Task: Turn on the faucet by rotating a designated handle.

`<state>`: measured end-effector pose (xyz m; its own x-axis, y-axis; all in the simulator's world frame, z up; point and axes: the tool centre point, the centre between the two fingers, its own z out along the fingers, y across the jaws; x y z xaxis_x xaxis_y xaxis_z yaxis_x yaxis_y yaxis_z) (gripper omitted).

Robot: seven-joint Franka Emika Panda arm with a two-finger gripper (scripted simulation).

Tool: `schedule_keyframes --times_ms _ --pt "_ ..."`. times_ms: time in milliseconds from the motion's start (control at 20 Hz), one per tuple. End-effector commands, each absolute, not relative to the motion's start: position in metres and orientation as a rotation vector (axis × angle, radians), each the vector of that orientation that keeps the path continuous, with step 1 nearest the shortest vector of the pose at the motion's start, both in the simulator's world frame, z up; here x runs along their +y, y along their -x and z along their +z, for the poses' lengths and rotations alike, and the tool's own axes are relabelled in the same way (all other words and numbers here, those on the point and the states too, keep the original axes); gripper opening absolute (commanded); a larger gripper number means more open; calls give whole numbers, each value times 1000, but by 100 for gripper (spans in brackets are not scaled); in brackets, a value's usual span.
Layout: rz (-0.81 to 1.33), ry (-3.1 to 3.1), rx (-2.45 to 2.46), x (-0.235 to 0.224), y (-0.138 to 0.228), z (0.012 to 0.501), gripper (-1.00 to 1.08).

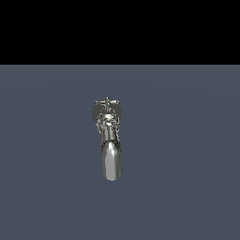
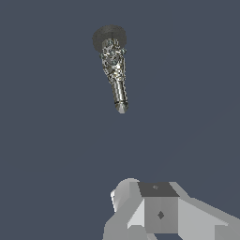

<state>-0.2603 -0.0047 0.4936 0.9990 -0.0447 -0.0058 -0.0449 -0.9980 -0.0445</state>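
Note:
A chrome faucet (image 1: 109,140) stands on the grey-blue floor, in the middle of the exterior view. Its round base (image 1: 107,111) carries a small cross-shaped handle (image 1: 107,103), and the long spout (image 1: 111,161) reaches toward the camera. In the wrist view the faucet (image 2: 114,65) lies far from the hand, with the base (image 2: 108,36) at one end and the spout tip (image 2: 121,107) at the other. Grey blocky parts of my gripper (image 2: 159,211) show at the edge of the wrist view, well apart from the faucet. I cannot make out separate fingertips. The arm does not show in the exterior view.
The flat grey-blue floor (image 1: 187,187) runs on all sides of the faucet, with a black band beyond its far edge. No other object shows.

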Motion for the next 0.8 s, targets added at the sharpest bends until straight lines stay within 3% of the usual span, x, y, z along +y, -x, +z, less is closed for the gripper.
schedule_keyframes --times_ms 0,50,250,300,400,450,550,600,650,700,750 --pt "93 3113 81 -5 259 479 -33" --pt "144 3107 67 10 252 464 -25" --pt "274 3069 78 28 230 382 -26" --pt "320 3052 111 30 228 357 -33" --pt "290 3035 160 40 204 347 -72" --pt "320 3007 288 27 198 330 -55" --pt "266 2949 477 1 170 319 -62" --pt "295 2974 429 33 168 302 -56" --pt "328 2937 539 8 170 279 -72" --pt "343 2977 521 25 166 266 -69" --pt "354 2956 664 -8 165 247 -52"
